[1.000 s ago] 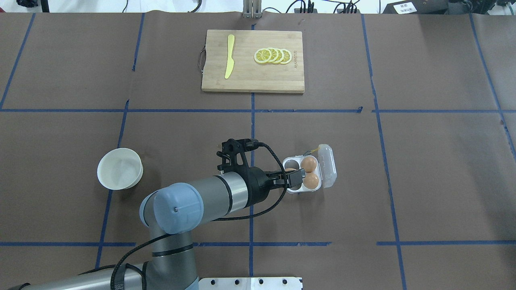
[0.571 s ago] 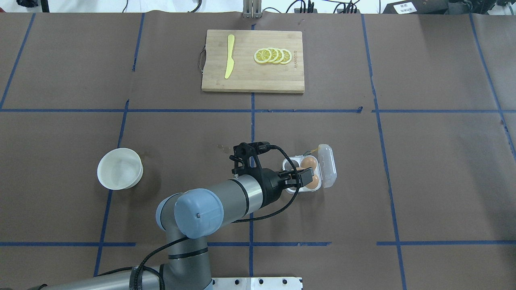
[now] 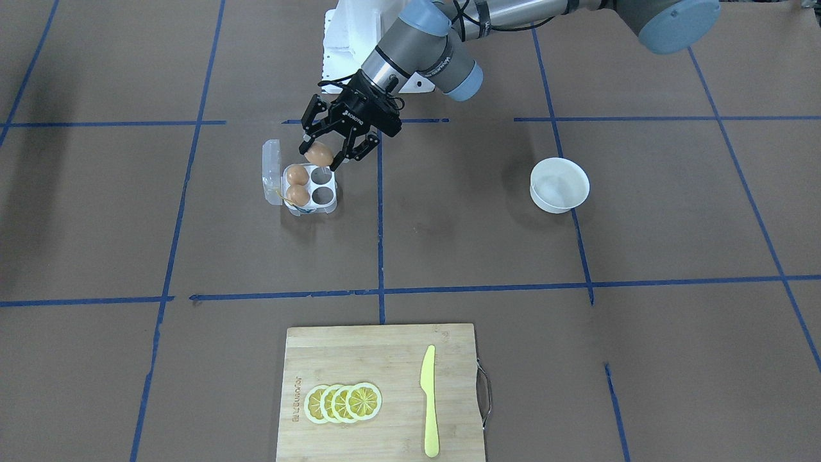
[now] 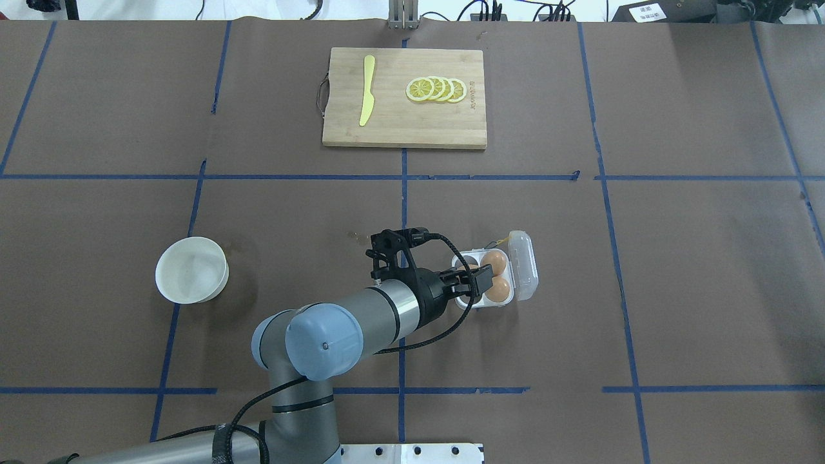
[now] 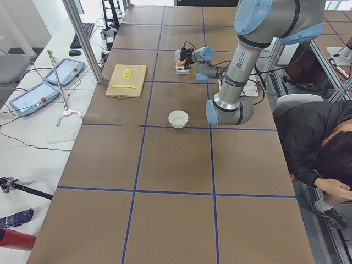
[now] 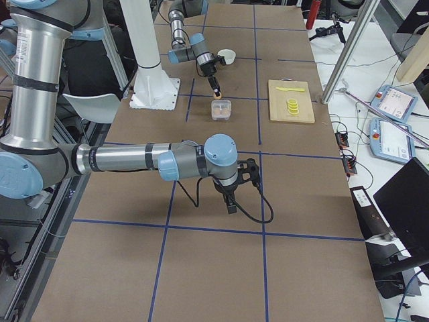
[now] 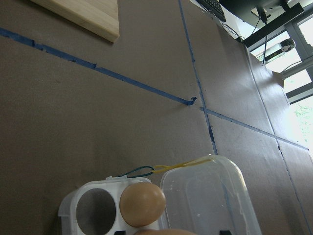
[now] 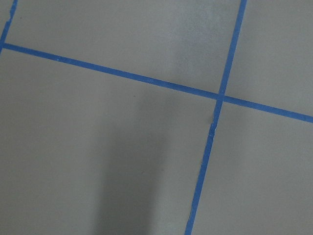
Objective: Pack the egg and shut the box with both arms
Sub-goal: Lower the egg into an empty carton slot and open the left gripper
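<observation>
Drawn back slightly since a moment ago, left end effector (image 3: pixel 326 156) clasps the egg (image 3: pixel 318 154), with the box (image 3: pixel 329 204) just below its fingertips; right end effector (image 6: pixel 230 206) grip state cannot be told.

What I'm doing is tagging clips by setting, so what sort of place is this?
Most likely a robotics lab set up for recording: a paper-covered table gridded with blue tape, a grey robot arm working over it, and teach pendants on the side bench.

Box (image 3: pixel 272 169) clear glossy plastic; egg (image 3: pixel 317 154) smooth; cutting board (image 3: pixel 385 366) wood.
</observation>
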You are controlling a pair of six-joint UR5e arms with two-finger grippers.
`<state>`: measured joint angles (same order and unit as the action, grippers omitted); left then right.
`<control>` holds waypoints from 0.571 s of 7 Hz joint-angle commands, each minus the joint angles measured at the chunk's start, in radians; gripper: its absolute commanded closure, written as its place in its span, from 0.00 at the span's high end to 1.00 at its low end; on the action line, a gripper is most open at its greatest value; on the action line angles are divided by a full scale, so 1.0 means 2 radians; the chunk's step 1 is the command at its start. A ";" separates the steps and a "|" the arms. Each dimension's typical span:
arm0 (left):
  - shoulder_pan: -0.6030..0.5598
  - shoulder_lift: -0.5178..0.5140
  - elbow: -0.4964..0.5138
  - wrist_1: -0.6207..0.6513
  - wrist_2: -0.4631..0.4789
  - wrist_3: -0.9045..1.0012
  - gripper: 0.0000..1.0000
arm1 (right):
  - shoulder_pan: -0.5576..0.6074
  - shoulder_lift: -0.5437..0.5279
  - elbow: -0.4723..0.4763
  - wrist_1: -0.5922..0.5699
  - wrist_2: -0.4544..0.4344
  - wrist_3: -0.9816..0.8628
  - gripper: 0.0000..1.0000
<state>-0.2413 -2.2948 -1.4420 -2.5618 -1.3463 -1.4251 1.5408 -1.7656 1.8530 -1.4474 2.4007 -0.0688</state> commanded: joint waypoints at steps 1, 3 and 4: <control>0.000 -0.001 0.019 0.001 0.000 0.000 0.50 | 0.000 0.000 0.000 0.000 0.000 0.000 1.00; 0.002 -0.007 0.022 0.001 0.000 -0.001 0.50 | 0.000 -0.001 -0.001 0.000 0.000 0.001 1.00; 0.003 -0.012 0.026 0.001 0.000 -0.001 0.51 | 0.001 -0.001 -0.001 0.000 0.000 0.001 1.00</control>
<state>-0.2380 -2.3090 -1.3981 -2.5603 -1.3468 -1.4264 1.5422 -1.7666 1.8522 -1.4477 2.4007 -0.0680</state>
